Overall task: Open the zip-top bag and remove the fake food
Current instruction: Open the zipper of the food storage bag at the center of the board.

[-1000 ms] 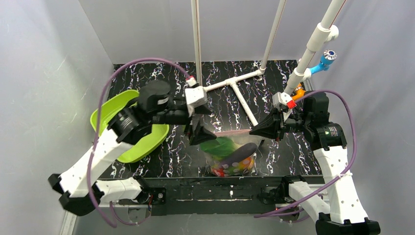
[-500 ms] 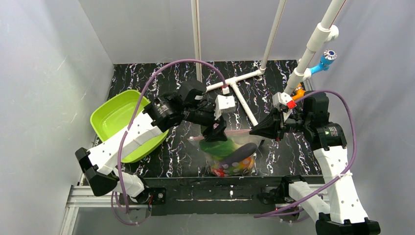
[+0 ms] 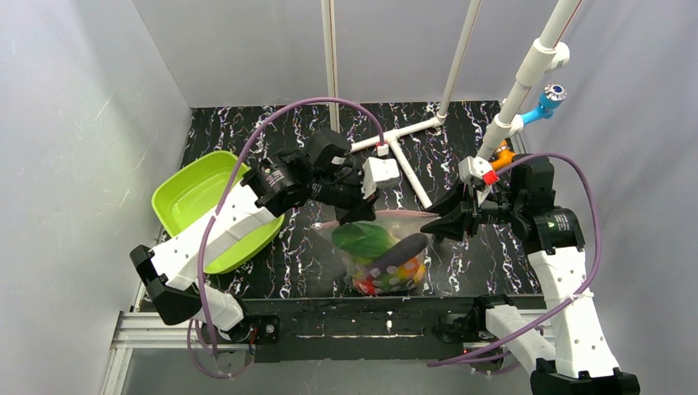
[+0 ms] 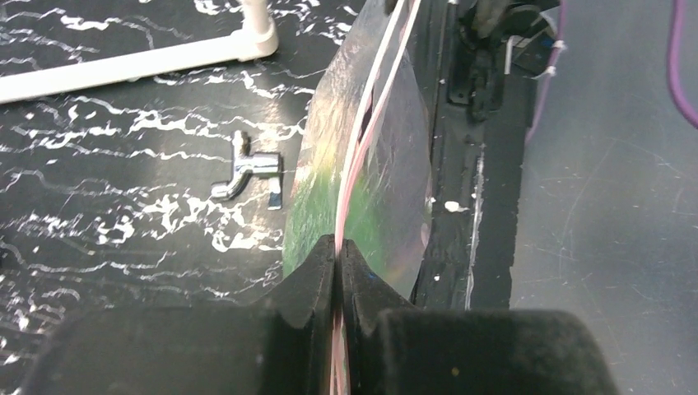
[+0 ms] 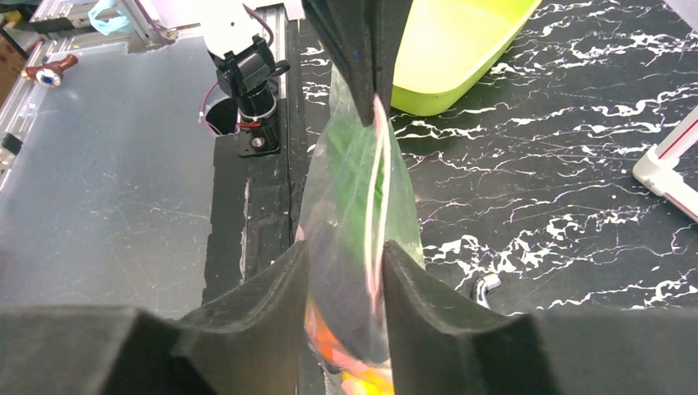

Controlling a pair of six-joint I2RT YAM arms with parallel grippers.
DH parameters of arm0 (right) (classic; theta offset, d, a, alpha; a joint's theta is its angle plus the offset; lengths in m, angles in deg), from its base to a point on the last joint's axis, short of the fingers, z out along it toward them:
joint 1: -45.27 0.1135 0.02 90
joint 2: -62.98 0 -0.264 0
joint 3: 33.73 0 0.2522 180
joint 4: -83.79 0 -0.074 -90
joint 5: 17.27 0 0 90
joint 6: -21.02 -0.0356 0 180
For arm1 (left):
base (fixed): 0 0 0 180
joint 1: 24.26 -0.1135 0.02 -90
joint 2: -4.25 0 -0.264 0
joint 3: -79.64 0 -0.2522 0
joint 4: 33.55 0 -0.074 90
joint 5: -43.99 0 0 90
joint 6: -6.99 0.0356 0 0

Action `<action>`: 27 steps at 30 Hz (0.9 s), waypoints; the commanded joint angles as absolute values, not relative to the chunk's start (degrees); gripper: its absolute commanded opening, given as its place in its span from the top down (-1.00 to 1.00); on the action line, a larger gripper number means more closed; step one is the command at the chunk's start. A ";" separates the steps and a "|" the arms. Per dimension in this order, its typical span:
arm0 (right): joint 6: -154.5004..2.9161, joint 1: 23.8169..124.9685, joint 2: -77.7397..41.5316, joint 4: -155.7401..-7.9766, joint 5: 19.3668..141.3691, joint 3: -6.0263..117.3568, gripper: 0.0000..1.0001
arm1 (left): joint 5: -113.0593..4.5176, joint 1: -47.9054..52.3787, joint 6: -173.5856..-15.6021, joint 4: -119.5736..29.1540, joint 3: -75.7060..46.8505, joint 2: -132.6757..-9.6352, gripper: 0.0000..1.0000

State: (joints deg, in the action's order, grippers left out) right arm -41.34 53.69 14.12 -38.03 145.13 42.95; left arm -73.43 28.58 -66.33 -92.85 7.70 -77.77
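The zip-top bag (image 3: pixel 403 230) hangs over the table's front middle, its pink zip strip (image 4: pixel 362 140) uppermost. Fake food shows through it: leafy green bok choy (image 3: pixel 362 239), a dark purple eggplant (image 3: pixel 401 252), and orange and yellow pieces (image 5: pixel 362 374) at the bottom. My left gripper (image 3: pixel 359 216) is shut on the zip strip near the bag's left end, and the strip runs between its fingertips (image 4: pixel 321 267). My right gripper (image 5: pixel 344 265) stands open at the bag's right end, with the bag's edge between its spread fingers.
A lime-green tray (image 3: pixel 191 196) sits at the left, partly under my left arm. A white pipe frame (image 3: pixel 409 173) stands behind the bag. A small metal fitting (image 4: pixel 249 174) lies on the black marbled table. The table's front edge (image 5: pixel 263 206) is just beside the bag.
My left arm has come down to the bag's mouth and shut on the zip strip. My right gripper has opened off the bag's right end.
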 commanded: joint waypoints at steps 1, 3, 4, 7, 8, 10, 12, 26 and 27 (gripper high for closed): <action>-38.57 53.79 15.11 -34.68 146.61 46.58 -0.04 | -66.67 27.64 -67.50 -95.94 10.89 -73.90 1.00; -37.12 53.71 15.09 -32.74 146.43 48.02 -0.30 | -64.76 26.80 -68.15 -96.45 11.06 -72.96 1.00; -36.01 53.64 15.08 -30.81 146.03 49.17 -0.47 | -64.02 26.31 -68.64 -96.60 11.01 -72.36 1.00; -32.48 53.45 15.18 -26.00 144.40 51.73 -0.89 | -62.45 24.10 -69.86 -96.70 10.82 -70.77 1.00; -31.23 53.37 15.24 -24.42 143.68 52.47 -0.96 | -61.96 23.41 -70.16 -96.75 10.80 -70.28 1.00; -29.07 53.29 15.47 -21.69 142.30 53.68 -0.97 | -61.05 21.98 -70.40 -96.81 10.91 -69.48 1.00; -27.09 53.26 15.83 -19.42 141.38 54.14 -0.97 | -60.40 20.07 -70.74 -96.58 10.73 -68.83 1.00; -20.02 54.22 16.13 -14.52 139.95 50.79 -0.97 | -50.94 14.01 -69.02 -89.34 7.81 -69.07 1.00; -19.68 54.60 16.02 -14.50 139.63 50.45 -0.97 | -50.91 13.71 -68.93 -88.50 7.60 -69.39 1.00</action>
